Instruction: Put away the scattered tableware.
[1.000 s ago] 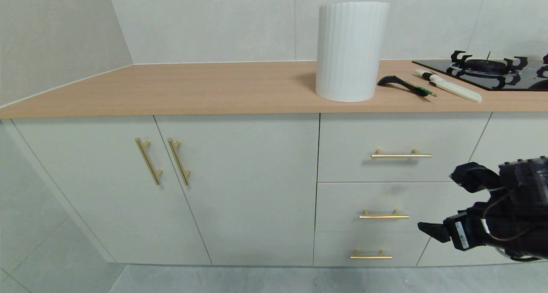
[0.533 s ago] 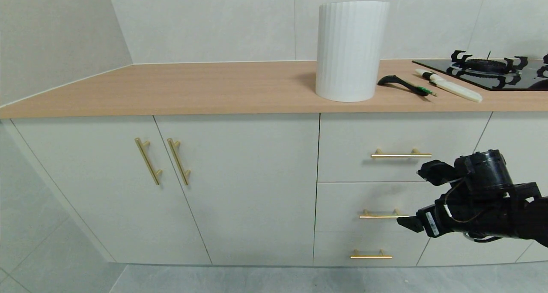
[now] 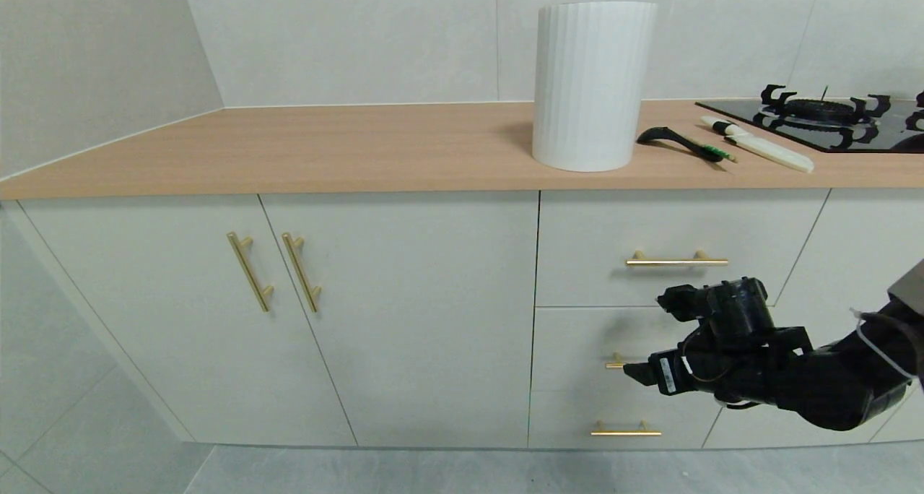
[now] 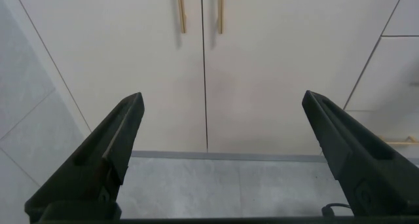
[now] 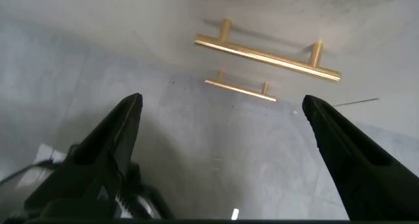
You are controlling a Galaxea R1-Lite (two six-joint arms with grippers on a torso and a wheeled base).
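The right pincer [image 3: 644,336] sits at 4 o'clock in the head view, close in front of the drawer stack. Its jaws are spread wide and hold nothing. The middle handle [image 3: 616,364] is partly hidden behind its lower finger, with the top handle [image 3: 676,261] at 12 o'clock of it and the bottom handle [image 3: 625,431] at 6 o'clock. In the right wrist view a brass handle [image 5: 268,52] lies ahead of the open jaws but not between them.

The left pincer [image 4: 221,99] is also wide open and empty, facing the cupboard doors [image 4: 204,67].

The tableware is up on the bench [image 3: 325,147], well apart from both arms. A black utensil [image 3: 678,141] lies at 3 o'clock of the white ribbed container [image 3: 592,86], and a white knife [image 3: 758,147] lies just beyond it towards the hob [image 3: 823,118].

The step in hand looks like taking a drawer handle. The main risk is alignment:
- The bar is thin and stands off the drawer front only slightly, so one finger could butt against the panel rather than slipping behind the bar.
- The jaws could close on air beside the bar.
- A tilted grip could slide along the bar and lose it on the pull.
- A pull that is not straight out could bind the drawer.
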